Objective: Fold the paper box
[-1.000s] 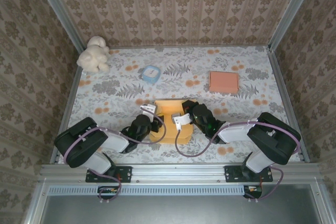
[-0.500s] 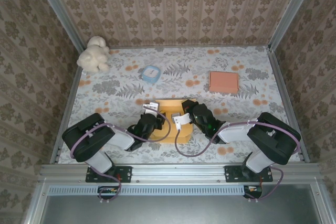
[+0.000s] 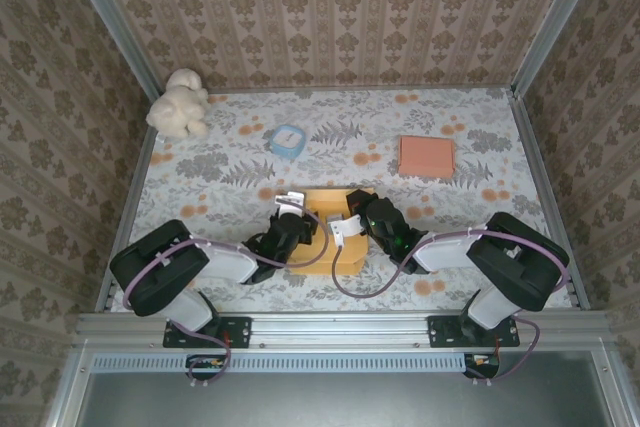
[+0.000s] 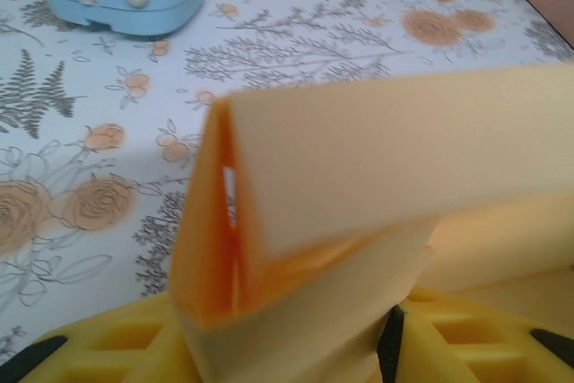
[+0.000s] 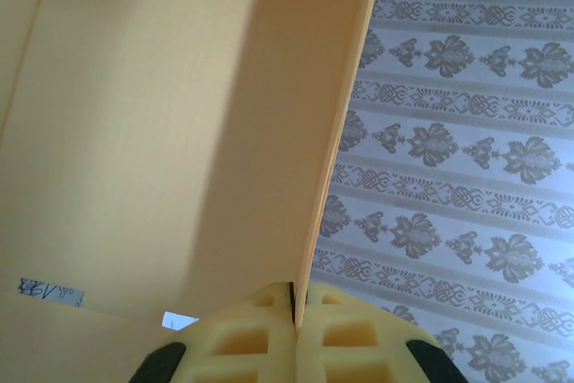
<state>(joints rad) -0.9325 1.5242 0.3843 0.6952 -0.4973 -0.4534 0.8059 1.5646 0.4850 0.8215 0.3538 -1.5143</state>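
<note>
The orange-yellow paper box (image 3: 335, 252) is seen at the near middle of the table (image 3: 450, 217), between the two arms, partly folded with its walls raised. Its left wall, doubled over into a narrow fold, is pinched by the left gripper (image 3: 290, 209). A thin upright wall is clamped edge-on by the right gripper (image 3: 345, 230), pressed tight. Compared with a second ago, the left gripper has been shifted inward and the box's left side drawn in with it; the right gripper is unchanged.

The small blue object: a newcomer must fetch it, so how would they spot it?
On the floral table, look at the far half, left of centre. The small blue object lies between the white plush toy and the flat salmon square. It alone is light blue with rounded corners.
</note>
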